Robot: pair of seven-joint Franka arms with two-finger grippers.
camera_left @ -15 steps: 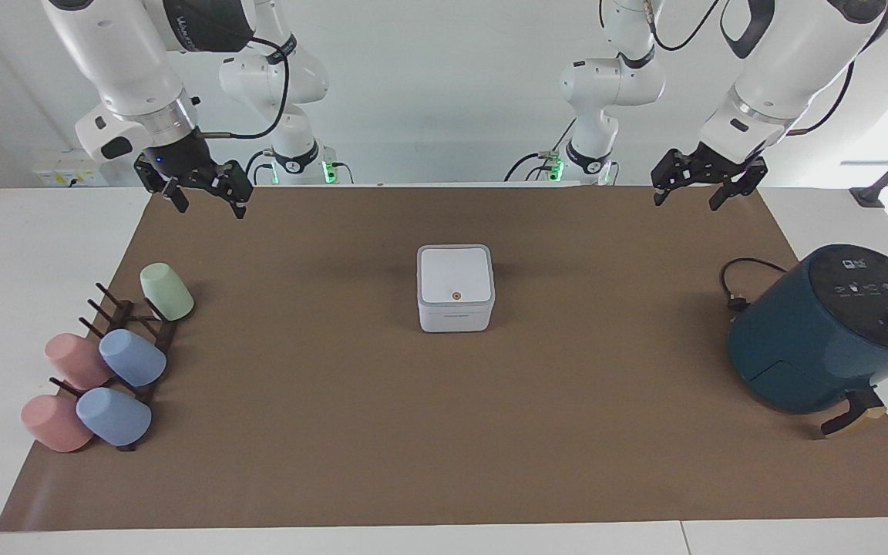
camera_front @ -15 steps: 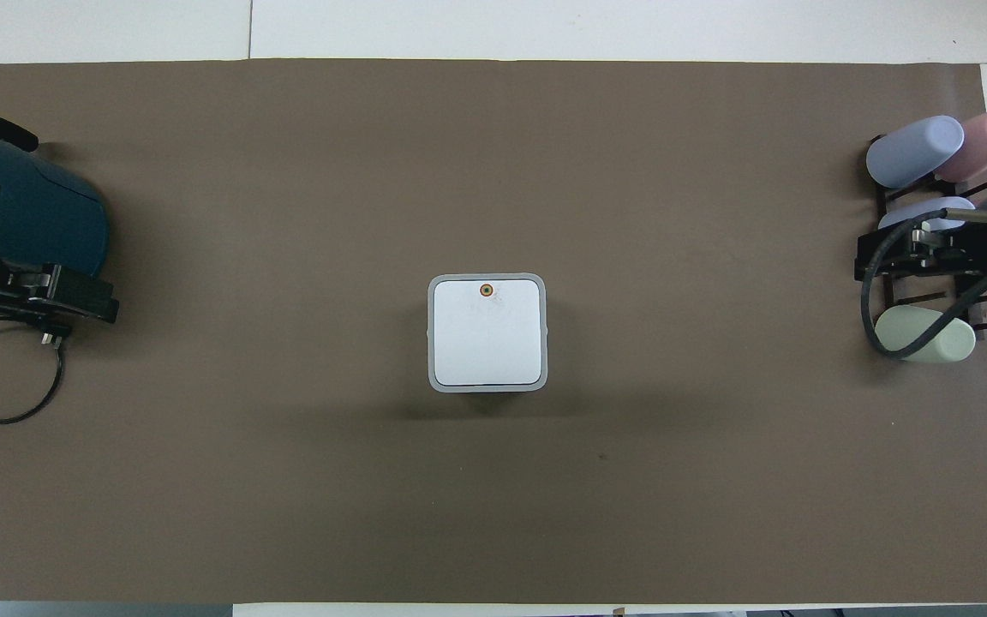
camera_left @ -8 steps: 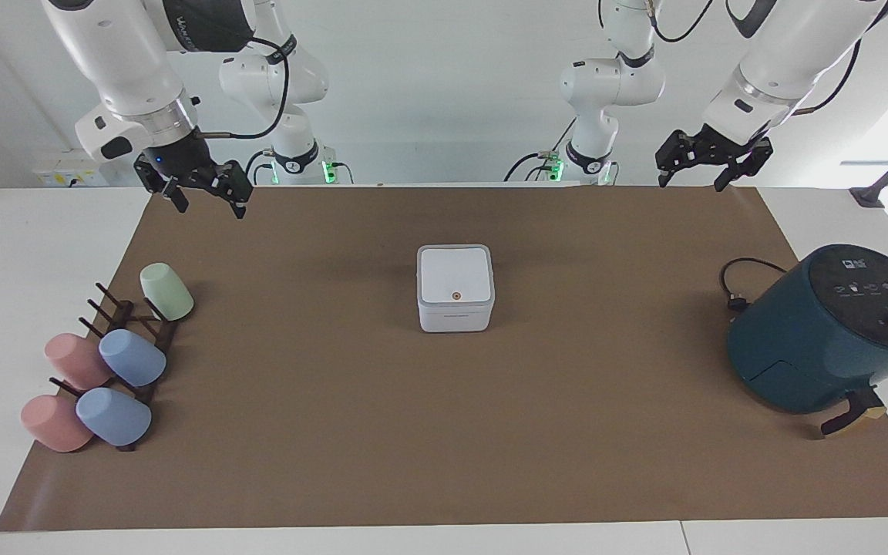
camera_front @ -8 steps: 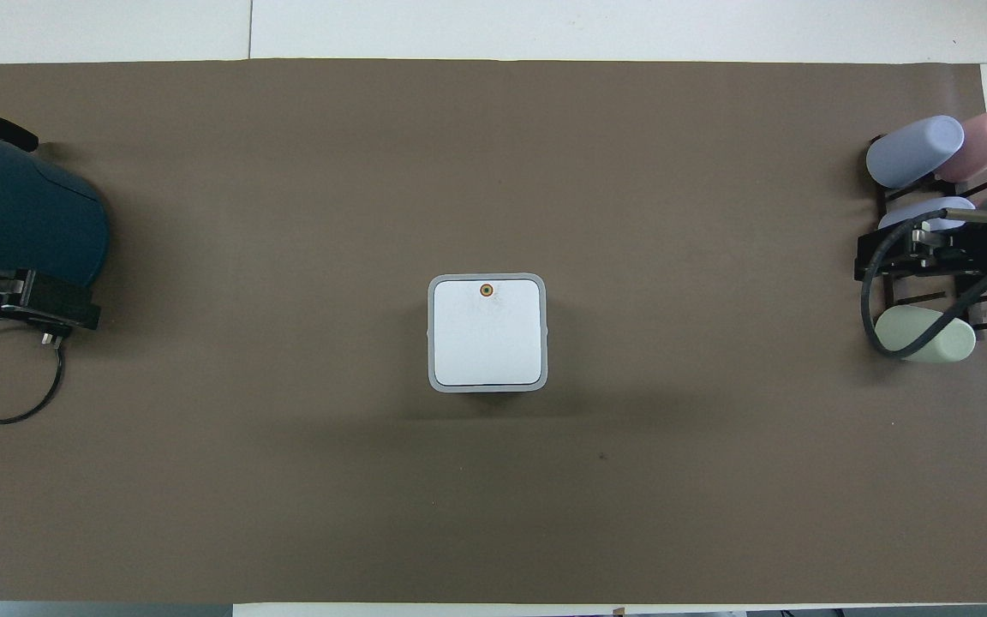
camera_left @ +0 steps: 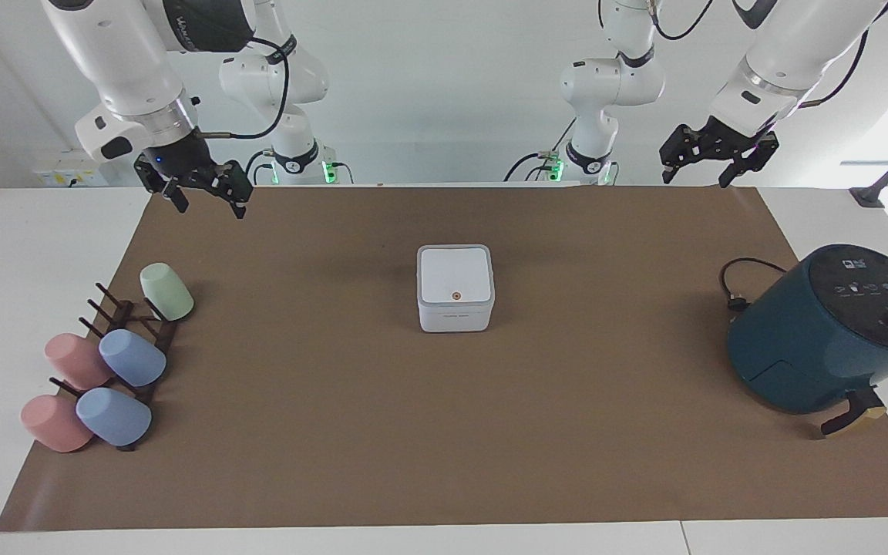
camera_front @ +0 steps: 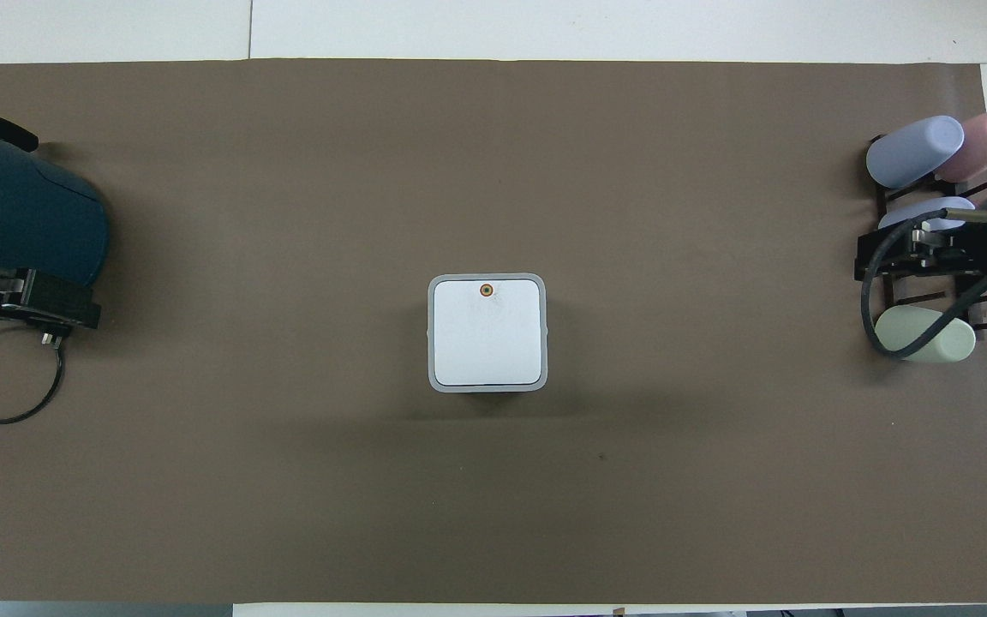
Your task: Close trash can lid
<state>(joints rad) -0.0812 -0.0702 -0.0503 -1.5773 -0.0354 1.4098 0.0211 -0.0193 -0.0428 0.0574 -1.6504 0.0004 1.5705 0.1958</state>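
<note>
Lid point(camera_left: 453, 275) flat on trash can point(camera_left: 455, 316): light, stiff flap; press near its dot. Left pincer point(camera_left: 718, 160) and right pincer point(camera_left: 196, 190) open, well apart from it.

The trash can point(camera_left: 455, 308) is white, its lid point(camera_left: 455, 276) carrying an orange dot. The air fryer point(camera_left: 829, 331) is teal. Pink, blue and green cups point(camera_left: 132, 358) sit on a dark rack point(camera_left: 444, 432).
</note>
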